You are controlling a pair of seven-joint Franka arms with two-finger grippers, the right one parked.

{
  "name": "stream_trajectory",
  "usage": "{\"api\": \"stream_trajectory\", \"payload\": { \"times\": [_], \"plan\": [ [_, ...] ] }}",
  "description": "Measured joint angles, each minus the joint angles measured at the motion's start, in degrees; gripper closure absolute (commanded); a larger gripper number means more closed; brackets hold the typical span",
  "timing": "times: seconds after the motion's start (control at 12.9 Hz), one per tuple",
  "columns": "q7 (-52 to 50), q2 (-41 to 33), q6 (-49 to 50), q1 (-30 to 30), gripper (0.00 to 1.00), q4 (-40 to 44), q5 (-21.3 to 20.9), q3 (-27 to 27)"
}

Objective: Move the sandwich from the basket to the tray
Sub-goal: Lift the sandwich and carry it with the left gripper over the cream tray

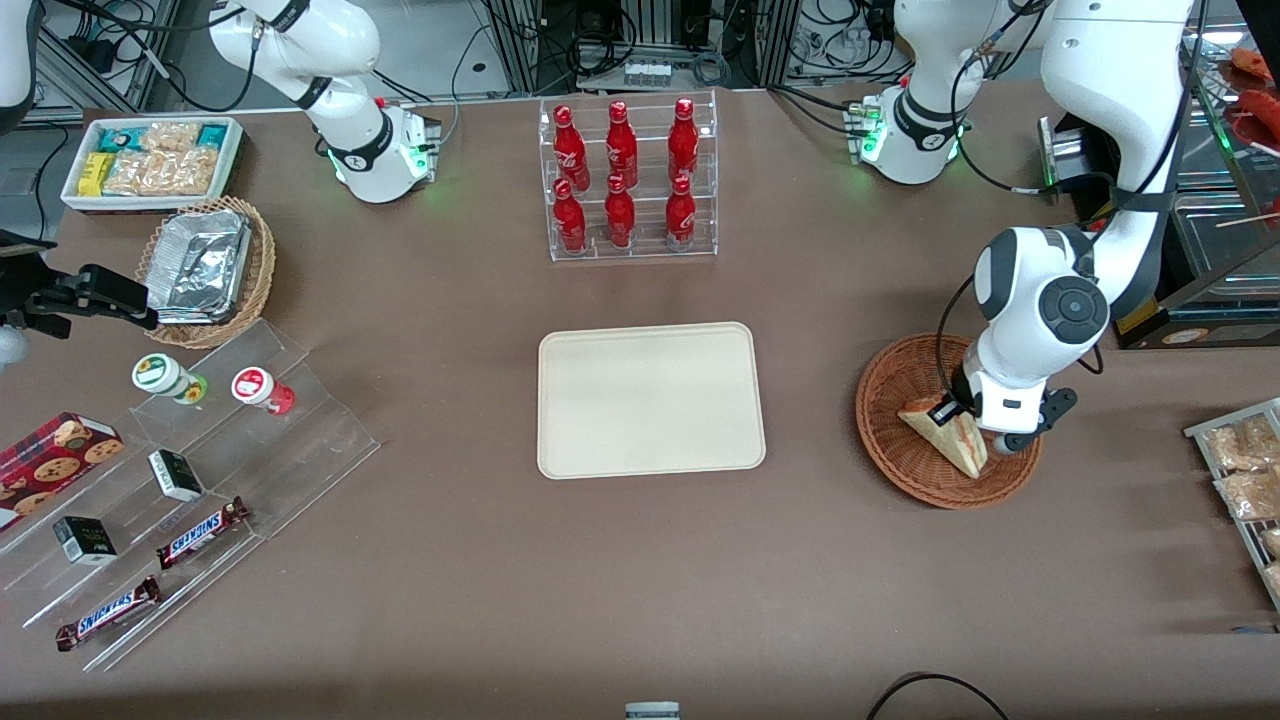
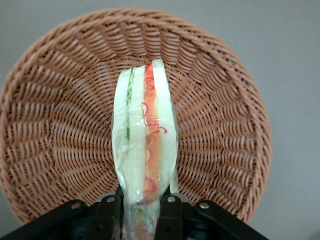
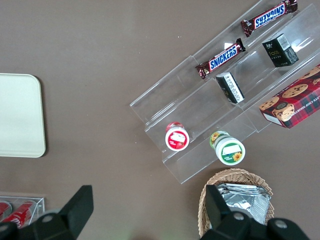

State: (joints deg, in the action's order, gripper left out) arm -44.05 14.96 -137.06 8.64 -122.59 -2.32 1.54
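Observation:
The sandwich (image 1: pixel 948 434) is a clear-wrapped white bread wedge with red and green filling (image 2: pixel 145 135). It stands on edge in the reddish-brown wicker basket (image 1: pixel 893 455), toward the working arm's end of the table. My gripper (image 1: pixel 968 428) is down in the basket (image 2: pixel 60 125), shut on the sandwich, with one black finger (image 2: pixel 107 217) on each flat bread side. Whether the wedge still touches the weave I cannot tell. The cream tray (image 1: pixel 650 398) lies flat at mid-table, bare, beside the basket.
A clear rack of red bottles (image 1: pixel 627 178) stands farther from the front camera than the tray. Bagged snacks (image 1: pixel 1245 478) sit on a rack at the working arm's table end. A clear stepped shelf (image 1: pixel 180 480) with jars and candy bars lies toward the parked arm's end.

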Motion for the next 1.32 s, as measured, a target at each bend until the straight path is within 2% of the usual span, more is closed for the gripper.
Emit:
{"api": "stream_trajectory", "payload": {
  "times": [0.23, 0.47, 0.78, 1.16, 1.32],
  "plan": [
    [0.0, -2.9, 17.7, 1.7, 1.0, 9.5, -3.4, -0.2],
    [-0.2, -4.0, 31.1, 9.0, 1.0, 22.0, -3.5, -0.6],
    [-3.3, -0.4, 32.1, 20.9, 1.0, 28.0, -3.4, -1.1],
    [-4.8, 12.8, 31.7, 31.7, 1.0, 39.6, -1.5, -1.3],
    [-4.9, 17.9, 29.2, 34.2, 1.0, 44.2, -1.5, -1.5]
  ]
}}
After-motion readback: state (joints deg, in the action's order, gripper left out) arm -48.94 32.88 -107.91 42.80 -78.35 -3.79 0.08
